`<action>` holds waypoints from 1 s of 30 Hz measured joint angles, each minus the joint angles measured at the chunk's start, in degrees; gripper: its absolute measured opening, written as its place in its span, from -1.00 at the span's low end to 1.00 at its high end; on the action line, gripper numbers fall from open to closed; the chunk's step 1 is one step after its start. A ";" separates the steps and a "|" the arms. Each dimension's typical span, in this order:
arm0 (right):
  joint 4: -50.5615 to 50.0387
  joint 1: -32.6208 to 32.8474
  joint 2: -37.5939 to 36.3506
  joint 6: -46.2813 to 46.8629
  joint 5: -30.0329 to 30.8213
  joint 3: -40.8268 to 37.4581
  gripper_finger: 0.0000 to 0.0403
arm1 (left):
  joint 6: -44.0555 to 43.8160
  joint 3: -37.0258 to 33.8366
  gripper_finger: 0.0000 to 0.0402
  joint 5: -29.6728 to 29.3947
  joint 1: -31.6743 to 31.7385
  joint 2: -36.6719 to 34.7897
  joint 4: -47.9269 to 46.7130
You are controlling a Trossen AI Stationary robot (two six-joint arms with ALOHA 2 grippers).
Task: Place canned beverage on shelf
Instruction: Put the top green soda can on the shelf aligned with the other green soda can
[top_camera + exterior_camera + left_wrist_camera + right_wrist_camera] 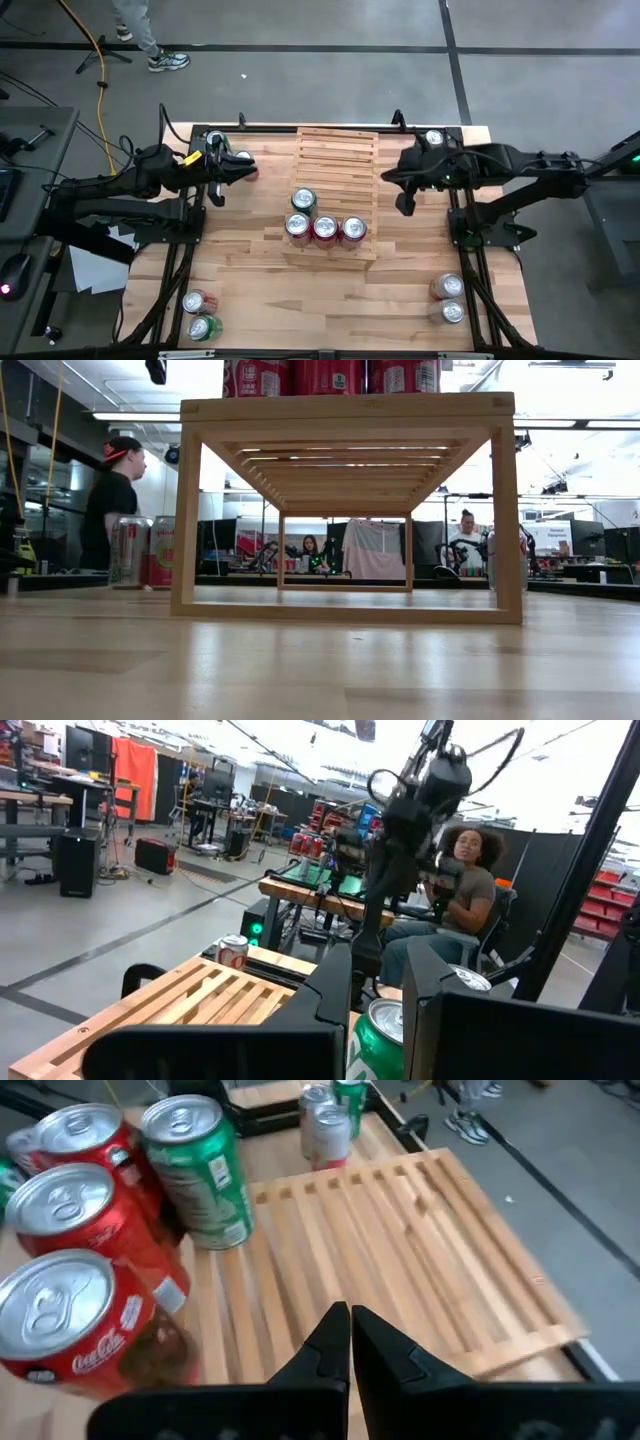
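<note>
On the pale wooden counter (260,290) the slatted shelf (338,160) sits in the middle, and its near tiers already carry one green can (303,201) behind a row of three red cans (325,229). The left arm reaches over the counter's far left corner, its left hand (228,170) clenched, with a can (247,170) just beside its fingertips; it does not grip that can. The right arm comes in from the other side, and the right hand (404,203) hangs clenched and empty just beside the shelf's right edge. Two more cans (200,314) stand at the near left corner and another pair of cans (449,299) at the near right
</note>
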 joint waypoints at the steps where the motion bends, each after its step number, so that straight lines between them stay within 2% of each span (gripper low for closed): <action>1: 3.31 0.27 -1.53 0.56 -0.65 -3.06 -1.00 | 0.00 0.00 -0.98 -0.31 0.00 0.00 0.00; 6: 25.51 0.04 -7.55 1.58 -6.23 -17.76 -1.00 | -0.26 0.00 -0.99 -0.49 0.00 0.00 -0.04; 9: 37.16 -0.15 -8.63 0.28 -6.06 -22.93 -1.00 | -0.28 0.00 -0.99 -0.49 0.00 0.06 -0.54; 12: 43.25 -0.20 -8.61 -1.42 -4.33 -25.29 -1.00 | -0.28 -0.02 -0.98 -0.51 0.00 0.45 -0.73; 18: 44.75 -1.11 -8.61 -2.61 -1.48 -25.77 -1.00 | -0.33 -0.02 -0.98 -2.27 -0.02 2.25 -1.02; 23: 44.72 -2.19 -8.61 -2.06 -1.34 -25.77 -1.00 | -0.54 -0.02 -0.93 -9.83 -0.02 4.80 -0.88; 26: 44.62 -2.66 -8.61 0.07 -1.36 -25.77 -1.00 | -2.62 -0.02 -0.76 -14.90 0.53 5.65 -2.01; 30: 44.00 -3.16 -8.61 0.78 -1.36 -25.77 -1.00 | -6.80 -0.02 -0.40 -16.47 4.22 5.44 -6.92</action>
